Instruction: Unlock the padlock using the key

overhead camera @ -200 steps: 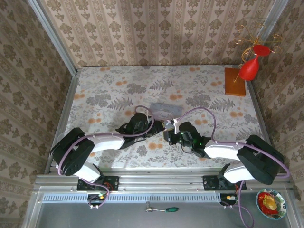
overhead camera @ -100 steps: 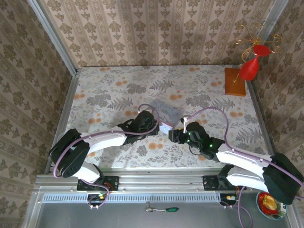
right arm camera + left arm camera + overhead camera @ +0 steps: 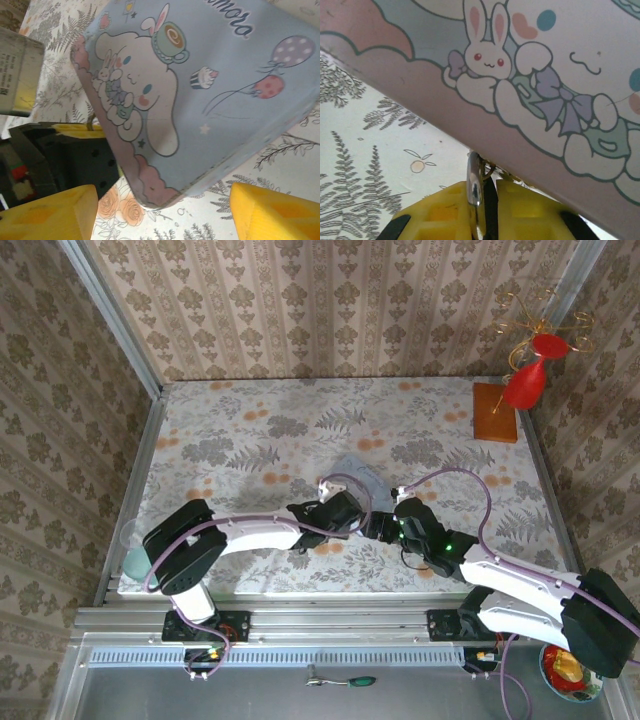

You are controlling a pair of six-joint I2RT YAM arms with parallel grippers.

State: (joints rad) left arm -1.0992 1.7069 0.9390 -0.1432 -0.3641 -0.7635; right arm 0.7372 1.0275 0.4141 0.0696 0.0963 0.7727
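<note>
Near the middle of the flowered table (image 3: 230,430), the two arms are facing each other nose to nose, just in front of the pale blue tin (image 3: 352,473); the left gripper (image 3: 352,516) is pointing in from the left and the right gripper (image 3: 380,526) from the right, the two sitting just beside each other at the tin's near edge.

Seen from the left wrist, the left claw's yellow jaws are pressing together on the padlock (image 3: 473,182); its pale metal loop is sticking up out of the narrow gap, with a dark strip showing beside it; the loop is touching the tin's pink lower edge, right under the cartoon rabbit (image 3: 487,45).

Seen from the right wrist, the right claw's yellow jaws are standing wide apart, one at each lower corner of the view, and are gripping nothing; the tin's rounded corner is lying between them, though whether either jaw is touching it I cannot tell; the left claw's black body is showing against the tin's left side.
</note>
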